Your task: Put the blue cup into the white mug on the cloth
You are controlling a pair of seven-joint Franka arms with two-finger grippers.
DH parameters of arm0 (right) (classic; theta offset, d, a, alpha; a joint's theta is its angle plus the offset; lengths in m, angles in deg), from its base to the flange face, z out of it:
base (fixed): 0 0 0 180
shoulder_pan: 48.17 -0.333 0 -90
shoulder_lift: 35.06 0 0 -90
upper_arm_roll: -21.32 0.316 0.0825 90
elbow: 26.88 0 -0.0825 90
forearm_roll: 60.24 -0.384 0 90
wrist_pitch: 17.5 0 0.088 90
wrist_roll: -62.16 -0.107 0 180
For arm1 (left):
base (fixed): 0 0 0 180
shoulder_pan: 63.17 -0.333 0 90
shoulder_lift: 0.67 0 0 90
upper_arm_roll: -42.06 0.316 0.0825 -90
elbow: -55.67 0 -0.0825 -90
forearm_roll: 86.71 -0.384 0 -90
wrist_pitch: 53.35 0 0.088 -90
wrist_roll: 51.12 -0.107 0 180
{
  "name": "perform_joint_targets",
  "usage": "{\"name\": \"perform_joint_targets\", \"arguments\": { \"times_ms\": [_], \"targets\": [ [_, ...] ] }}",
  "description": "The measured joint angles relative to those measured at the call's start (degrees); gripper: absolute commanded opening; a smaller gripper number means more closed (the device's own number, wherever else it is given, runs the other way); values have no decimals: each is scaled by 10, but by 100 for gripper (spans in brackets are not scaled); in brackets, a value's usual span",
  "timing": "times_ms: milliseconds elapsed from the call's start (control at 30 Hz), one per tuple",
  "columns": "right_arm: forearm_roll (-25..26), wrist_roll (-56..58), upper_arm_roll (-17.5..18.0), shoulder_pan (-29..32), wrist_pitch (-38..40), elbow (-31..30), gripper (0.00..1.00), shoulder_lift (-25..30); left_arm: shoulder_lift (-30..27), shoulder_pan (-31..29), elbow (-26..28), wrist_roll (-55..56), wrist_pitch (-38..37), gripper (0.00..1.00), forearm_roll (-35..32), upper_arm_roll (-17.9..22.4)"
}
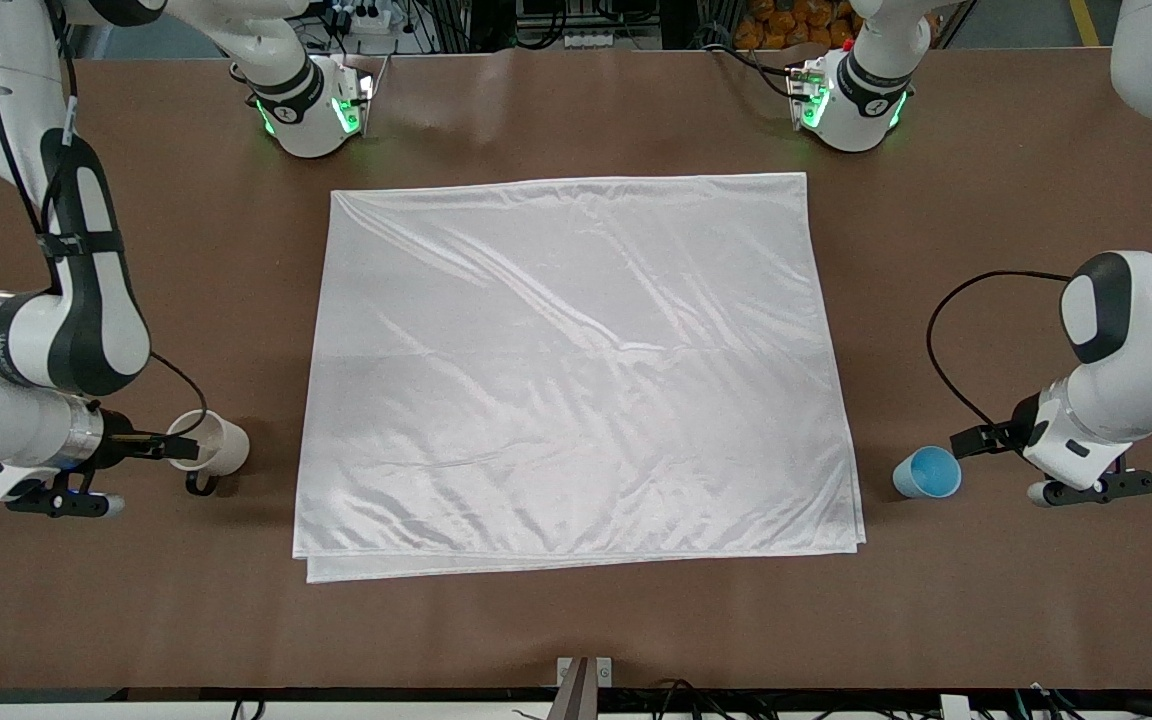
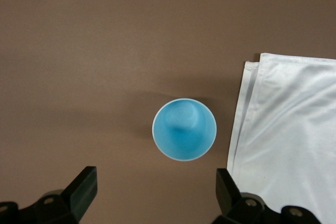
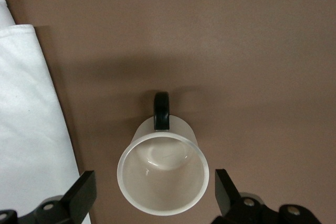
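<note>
My left pincer (image 2: 155, 195) gapes empty at the blue cup (image 1: 927, 472), lower right; right pincer (image 3: 155, 195) gapes empty around the white mug (image 1: 208, 443), lower left: I centre each before closing.

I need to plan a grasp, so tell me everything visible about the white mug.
The white mug is cream, glossy like ceramic, with a pale empty inside and a black loop handle. It stands upright, mouth up, on the bare brown table beside the cloth's edge at the right arm's end. The open right hand flanks its rim.
</note>
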Motion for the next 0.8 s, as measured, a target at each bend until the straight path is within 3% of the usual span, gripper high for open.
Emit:
{"name": "perform_joint_targets", "arguments": {
  "times_ms": [700, 800],
  "targets": [
    [0, 0, 0, 0, -68, 0, 100, -48, 63, -5, 8, 0, 72, 100, -1, 3],
    [0, 0, 0, 0, -80, 0, 91, -56, 66, -7, 8, 0, 74, 100, -1, 3]
  ]
}}
